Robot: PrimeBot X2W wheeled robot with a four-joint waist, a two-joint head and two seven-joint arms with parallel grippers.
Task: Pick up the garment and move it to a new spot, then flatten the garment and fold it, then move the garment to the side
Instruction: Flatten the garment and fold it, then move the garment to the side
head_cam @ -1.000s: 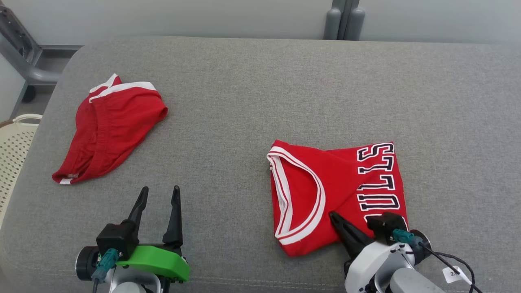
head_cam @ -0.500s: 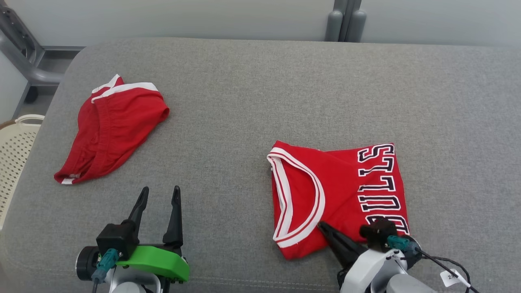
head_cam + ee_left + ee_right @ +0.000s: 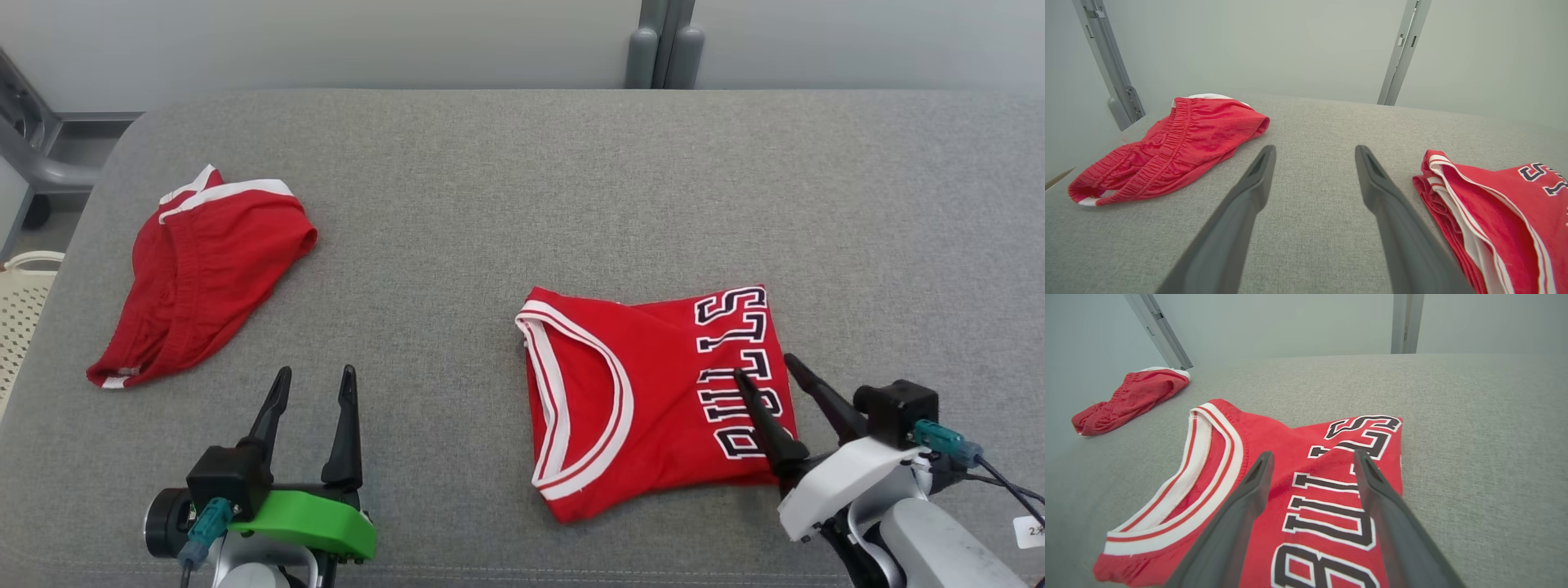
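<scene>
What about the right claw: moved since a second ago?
Yes. Against the jersey, the right claw shifted rightward, from near the neckline trim to over the lettering, and opened.

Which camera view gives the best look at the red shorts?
The left wrist view: the red shorts lie near and large, gathered waistband clear. The head view shows them whole from above, smaller. In the right wrist view they are small and far.

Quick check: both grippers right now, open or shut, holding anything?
Left gripper: open, holding nothing.
Right gripper: open over the red jersey, not clamped on it.
</scene>
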